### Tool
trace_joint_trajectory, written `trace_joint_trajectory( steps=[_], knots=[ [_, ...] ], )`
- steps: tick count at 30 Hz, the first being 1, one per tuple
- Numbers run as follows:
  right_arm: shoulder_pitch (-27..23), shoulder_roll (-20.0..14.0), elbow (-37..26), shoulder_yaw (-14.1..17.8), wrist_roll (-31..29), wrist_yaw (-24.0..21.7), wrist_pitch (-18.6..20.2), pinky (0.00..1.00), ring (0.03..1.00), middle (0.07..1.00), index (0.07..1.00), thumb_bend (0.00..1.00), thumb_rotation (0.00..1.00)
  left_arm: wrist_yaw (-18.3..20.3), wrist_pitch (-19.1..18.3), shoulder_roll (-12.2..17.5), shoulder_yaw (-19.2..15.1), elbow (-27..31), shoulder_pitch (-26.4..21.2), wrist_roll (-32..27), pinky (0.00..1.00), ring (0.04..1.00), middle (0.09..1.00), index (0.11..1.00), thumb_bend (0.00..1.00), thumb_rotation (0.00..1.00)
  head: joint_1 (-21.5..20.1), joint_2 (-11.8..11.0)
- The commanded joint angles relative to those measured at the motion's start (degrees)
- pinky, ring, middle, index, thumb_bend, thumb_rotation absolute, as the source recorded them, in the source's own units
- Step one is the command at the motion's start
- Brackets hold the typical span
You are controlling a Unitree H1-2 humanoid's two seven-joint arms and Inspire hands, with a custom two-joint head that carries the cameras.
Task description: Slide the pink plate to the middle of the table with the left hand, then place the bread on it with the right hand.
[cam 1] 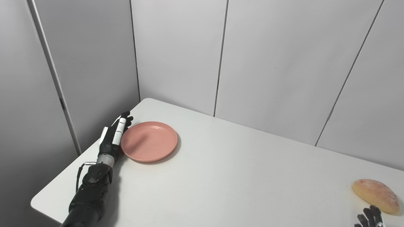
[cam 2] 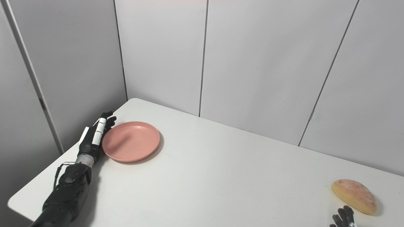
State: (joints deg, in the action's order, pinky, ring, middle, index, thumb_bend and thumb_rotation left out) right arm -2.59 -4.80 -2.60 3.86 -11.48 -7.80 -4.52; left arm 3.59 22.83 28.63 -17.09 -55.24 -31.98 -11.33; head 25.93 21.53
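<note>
Left eye view: one pink plate [cam 1: 149, 141] lies on the white surface [cam 1: 221, 176] at left of centre. The left robot hand [cam 1: 114, 135] stands on edge, fingers straight and apart, holding nothing, against the plate's left rim. One bread [cam 1: 375, 195] lies at lower right.

Right eye view: the same single plate and single bread appear, well apart. Only the right robot hand's [cam 2: 342, 218] fingertips show at the bottom edge, just beside the bread; I cannot tell whether they are spread or closed.
</note>
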Motion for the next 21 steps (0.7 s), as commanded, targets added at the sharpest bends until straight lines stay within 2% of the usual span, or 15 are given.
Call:
trace_joint_trajectory(
  steps=[1, 4, 9, 16, 21],
  knots=[
    [-0.71, -0.59, -2.08, 0.43, -0.36, 0.1, 0.0, 1.0, 1.0, 1.0, 1.0, 0.62, 0.81, 1.25, 2.49, -0.4, 0.63, -0.93, -1.88, -0.15, 0.92, 0.911, 0.885, 0.865, 0.71, 1.0, -0.01, 0.05],
    [-0.74, -0.56, -1.93, 0.45, -0.31, 0.21, 0.07, 1.0, 1.0, 1.0, 1.0, 0.63, 0.81, 2.22, 3.68, -0.78, 0.82, -0.41, -1.72, -0.54, 0.9, 0.906, 0.891, 0.872, 0.72, 1.0, -0.01, 0.05],
    [-0.78, -0.51, -2.29, 0.5, -0.54, 0.23, 0.13, 1.0, 1.0, 1.0, 1.0, 0.63, 0.8, 3.95, 3.04, -1.42, 0.8, 0.86, -1.7, -1.24, 0.93, 0.912, 0.903, 0.88, 0.74, 1.0, -0.44, 0.74],
    [-0.93, -0.43, -2.27, 0.47, -0.55, 0.27, 0.23, 1.0, 1.0, 1.0, 1.0, 0.63, 0.8, 6.13, 3.9, -2.86, 0.8, 1.95, -1.71, -1.91, 0.91, 0.907, 0.897, 0.874, 0.72, 1.0, -1.33, 1.07],
    [-0.96, -0.14, -2.32, 0.53, -0.42, 0.59, -0.16, 1.0, 1.0, 1.0, 1.0, 0.61, 0.8, 6.68, 1.65, -4.58, 1.02, 4.38, -1.51, -2.43, 0.91, 0.916, 0.907, 0.872, 0.76, 1.0, -1.9, 1.69]
  ],
)
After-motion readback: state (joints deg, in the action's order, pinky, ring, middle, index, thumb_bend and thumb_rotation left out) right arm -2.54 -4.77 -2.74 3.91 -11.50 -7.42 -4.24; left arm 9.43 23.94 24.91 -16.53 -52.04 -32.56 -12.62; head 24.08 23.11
